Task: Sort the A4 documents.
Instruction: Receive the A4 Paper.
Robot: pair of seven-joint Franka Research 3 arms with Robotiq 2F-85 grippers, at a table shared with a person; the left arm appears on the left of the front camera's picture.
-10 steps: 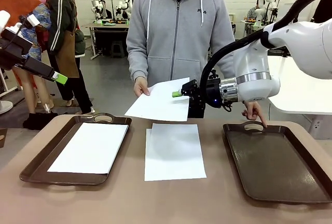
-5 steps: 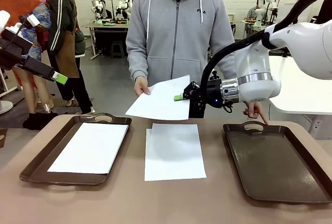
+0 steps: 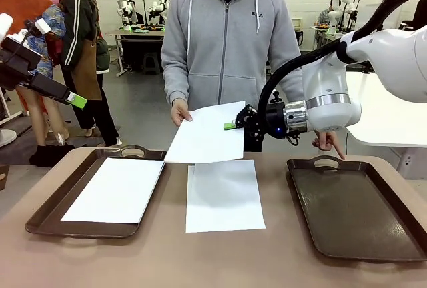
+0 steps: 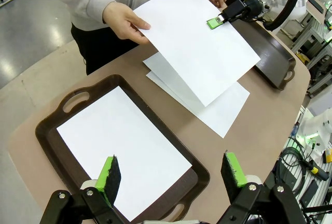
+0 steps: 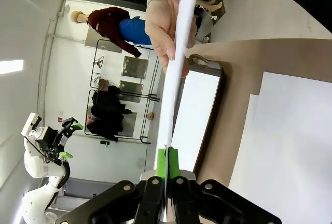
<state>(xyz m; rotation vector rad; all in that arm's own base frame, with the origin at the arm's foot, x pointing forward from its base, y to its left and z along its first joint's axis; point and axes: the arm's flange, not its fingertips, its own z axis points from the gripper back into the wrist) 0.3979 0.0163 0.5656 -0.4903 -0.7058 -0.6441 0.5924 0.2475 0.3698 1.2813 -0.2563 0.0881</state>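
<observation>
Compared with a second ago, the held A4 sheet [image 3: 207, 135] hangs lower and steeper. Its near edge now overlaps the far end of the middle stack [image 3: 223, 198] and the corner of the left tray [image 3: 40, 218]. The right gripper [image 3: 230, 125] has gone from almost closed to fully pinched.

Its green pads are pressed flat together on the sheet's 3 o'clock edge. In the right wrist view the paper runs edge-on straight out from between them. The person's hand [image 3: 180, 111] grips the same sheet at its 9 o'clock corner. The person's other hand [image 3: 327, 143] points a finger down at the far handle of the right tray [image 3: 360, 228].

The left gripper [image 4: 171, 172] stands wide apart, holding nothing, above the near end of the left tray. Another A4 sheet [image 3: 117, 189] lies flat in that tray.

The stack sits on the table between the trays, at the left tray's 3 o'clock. Its far edge is hidden behind the held sheet. The left wrist view shows at least two offset sheets in the stack, and the exact count is unclear. The right tray is cut off at the picture's edge.
</observation>
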